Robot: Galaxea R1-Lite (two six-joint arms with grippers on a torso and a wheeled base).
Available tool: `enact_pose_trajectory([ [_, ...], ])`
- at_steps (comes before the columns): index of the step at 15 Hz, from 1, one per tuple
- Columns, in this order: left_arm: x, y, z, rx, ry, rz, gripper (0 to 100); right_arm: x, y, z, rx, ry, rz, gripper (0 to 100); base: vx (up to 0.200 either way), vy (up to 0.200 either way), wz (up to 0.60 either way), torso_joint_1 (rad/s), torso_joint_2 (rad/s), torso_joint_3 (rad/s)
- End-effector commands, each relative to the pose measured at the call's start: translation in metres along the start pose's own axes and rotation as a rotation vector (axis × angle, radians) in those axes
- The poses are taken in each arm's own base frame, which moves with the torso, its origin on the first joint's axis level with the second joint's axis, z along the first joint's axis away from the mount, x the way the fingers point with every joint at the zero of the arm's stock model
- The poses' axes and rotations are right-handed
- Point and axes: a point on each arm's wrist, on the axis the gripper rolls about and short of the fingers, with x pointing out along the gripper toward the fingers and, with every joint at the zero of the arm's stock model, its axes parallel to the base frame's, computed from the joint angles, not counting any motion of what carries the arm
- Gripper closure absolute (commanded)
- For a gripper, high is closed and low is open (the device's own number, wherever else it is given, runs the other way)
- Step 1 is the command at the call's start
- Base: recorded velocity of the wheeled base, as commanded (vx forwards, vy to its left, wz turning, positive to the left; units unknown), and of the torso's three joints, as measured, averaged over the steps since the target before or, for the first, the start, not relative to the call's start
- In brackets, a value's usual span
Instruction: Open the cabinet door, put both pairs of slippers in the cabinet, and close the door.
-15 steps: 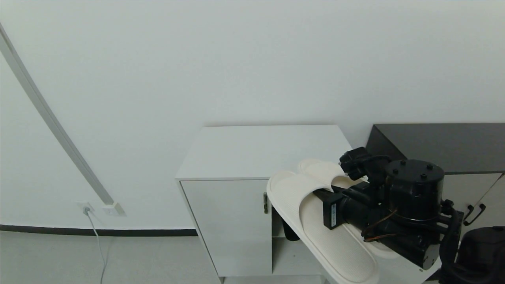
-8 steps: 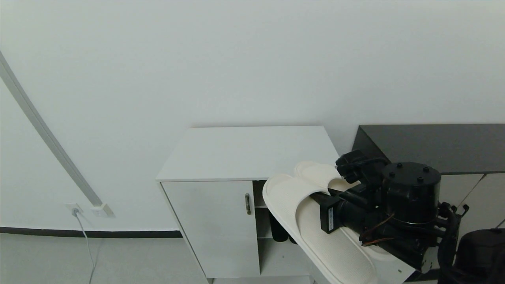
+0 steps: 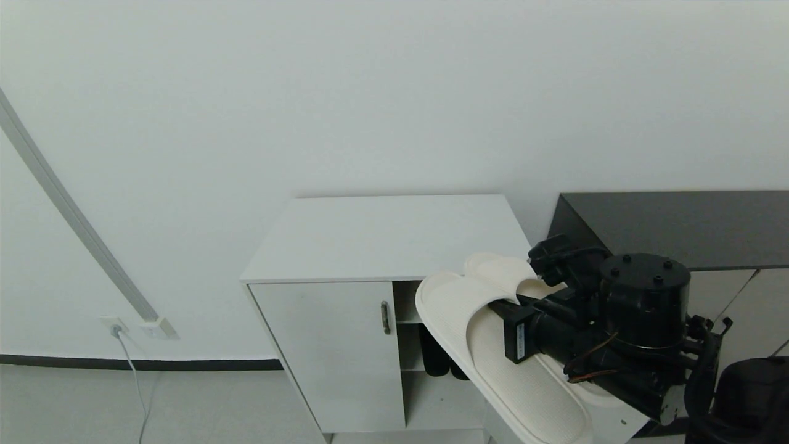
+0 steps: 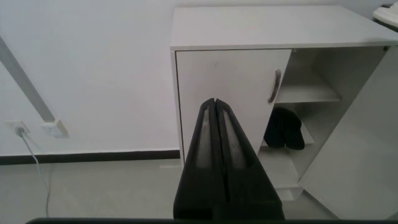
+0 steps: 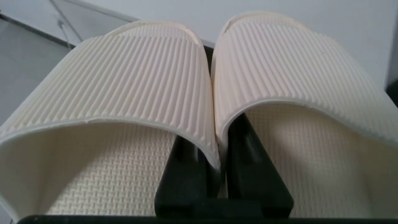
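A pair of cream slippers (image 3: 456, 308) hangs side by side in front of the white cabinet (image 3: 382, 237), at the level of its top edge. My right gripper (image 3: 500, 303) is shut on them, pinching the two inner strap edges together (image 5: 219, 163). The cabinet's left door (image 3: 333, 351) is closed. Its right door (image 4: 360, 155) stands swung open. On the middle shelf inside sits a pair of black slippers (image 3: 436, 361), also seen as black slippers (image 4: 285, 129) from the left wrist. My left gripper (image 4: 215, 106) is shut and empty, low and well back from the cabinet front.
A dark-topped cabinet (image 3: 678, 228) stands against the wall right of the white one. A wall socket with a hanging cable (image 3: 114, 327) and a slanted conduit (image 3: 74, 216) are at the left. Grey floor (image 3: 154, 407) lies in front of the cabinet.
The head camera has shifted, so the cabinet sits further left in the picture and its open right half shows more. The right gripper still holds the cream slippers the same way.
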Motion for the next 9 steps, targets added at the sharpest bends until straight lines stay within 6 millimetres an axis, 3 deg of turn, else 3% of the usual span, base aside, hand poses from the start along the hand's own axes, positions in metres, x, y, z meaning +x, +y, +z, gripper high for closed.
enact_pose_trajectory([
  [1,0.0001,0.0,0.0002,0.0,0.0,0.001,100,0.0008,0.0002,-0.0011,-0.001,0.004,0.002,100,0.0,0.0,0.0,0.0,0.0,0.0],
  [9,0.0001,0.0,0.0002,-0.001,0.0,0.001,100,0.002,-0.0001,-0.0061,-0.011,-0.012,0.004,100,0.0,0.0,0.0,0.0,0.0,0.0],
])
